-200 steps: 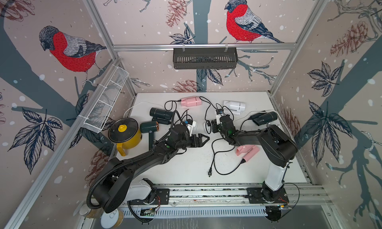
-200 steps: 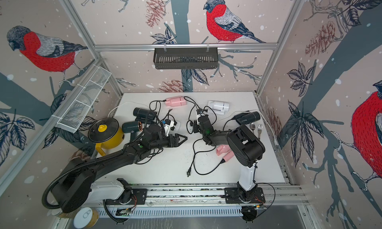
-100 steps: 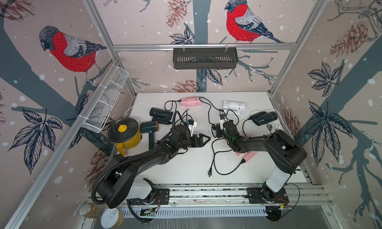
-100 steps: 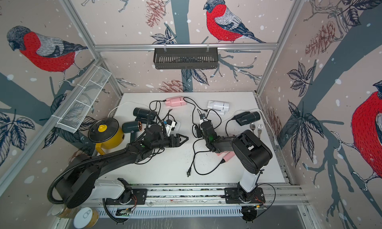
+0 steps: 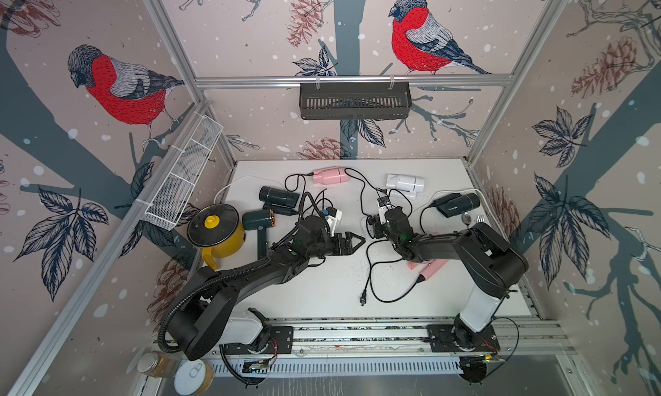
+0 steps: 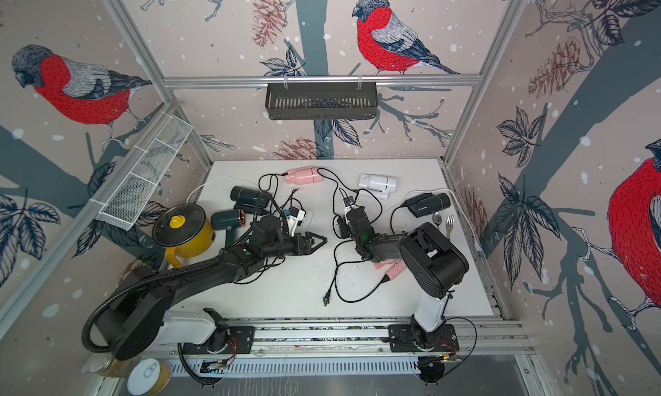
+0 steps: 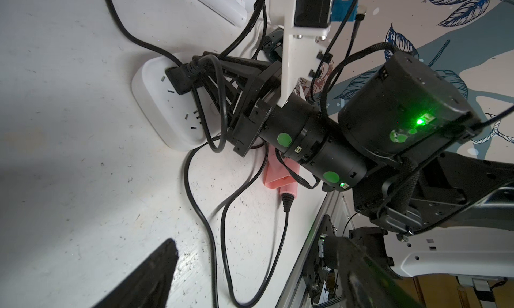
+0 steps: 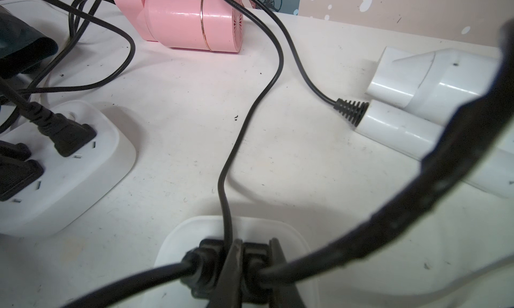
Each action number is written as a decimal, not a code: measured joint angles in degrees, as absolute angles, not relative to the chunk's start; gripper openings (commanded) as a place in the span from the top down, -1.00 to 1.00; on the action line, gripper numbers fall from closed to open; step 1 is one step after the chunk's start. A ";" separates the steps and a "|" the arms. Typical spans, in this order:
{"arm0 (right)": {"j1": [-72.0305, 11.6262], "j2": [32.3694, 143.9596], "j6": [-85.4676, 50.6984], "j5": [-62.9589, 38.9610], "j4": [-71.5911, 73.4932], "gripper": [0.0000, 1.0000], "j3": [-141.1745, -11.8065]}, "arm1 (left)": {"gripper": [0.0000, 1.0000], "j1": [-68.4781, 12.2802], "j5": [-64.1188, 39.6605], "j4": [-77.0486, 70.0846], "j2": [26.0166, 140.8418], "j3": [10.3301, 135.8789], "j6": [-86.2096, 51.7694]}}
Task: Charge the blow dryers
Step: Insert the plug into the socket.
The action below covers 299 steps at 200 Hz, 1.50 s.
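Note:
Several blow dryers lie on the white table: pink [image 5: 331,175] and white [image 5: 406,183] at the back, black [image 5: 456,204] at the right, black [image 5: 279,196] and dark green [image 5: 259,220] at the left. Another pink one [image 5: 429,269] is partly under my right arm. My right gripper [image 8: 253,265] [image 5: 375,226] is shut on a black plug [image 8: 256,262] seated in a white power strip [image 8: 178,237] [image 7: 169,103], beside a second plug [image 8: 205,265]. My left gripper [image 5: 352,241] [image 7: 258,276] hangs open and empty over the table's middle. A loose plug [image 5: 363,299] lies near the front.
A yellow pot with a black lid [image 5: 218,231] stands at the left. A spoon [image 5: 466,218] and fork [image 5: 480,219] lie at the right edge. A second power strip [image 8: 69,167] holds plugs. Black cords loop over the middle. Baskets hang on the left wall [image 5: 182,176] and back wall [image 5: 354,101].
My right arm has shifted only slightly and its gripper is still shut on the plug at the power strip. The left arm has barely moved.

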State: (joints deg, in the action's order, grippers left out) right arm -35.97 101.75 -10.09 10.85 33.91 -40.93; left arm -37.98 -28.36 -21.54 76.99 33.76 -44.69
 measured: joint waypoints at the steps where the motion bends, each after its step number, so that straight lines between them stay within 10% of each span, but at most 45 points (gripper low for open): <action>1: -35.97 101.75 -10.07 10.92 33.76 0.96 -40.99 | -0.79 -38.00 -28.38 -21.54 77.01 33.76 -44.69; 152: -36.73 101.65 -12.14 13.10 24.82 0.92 -45.23 | -0.77 -38.17 -28.38 -21.52 77.80 34.33 -44.47; 232: -35.94 95.29 -16.47 8.56 13.28 0.27 -45.52 | -0.71 -38.35 -28.25 -21.56 76.47 33.43 -44.47; 299: -35.81 81.34 -19.55 3.11 5.63 0.22 -41.41 | -0.71 -38.35 -28.18 -21.56 75.57 32.62 -44.42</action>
State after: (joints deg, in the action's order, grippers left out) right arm -35.81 81.34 -19.55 3.11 5.63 -41.41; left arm -38.35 -28.18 -21.56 75.57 32.62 -44.42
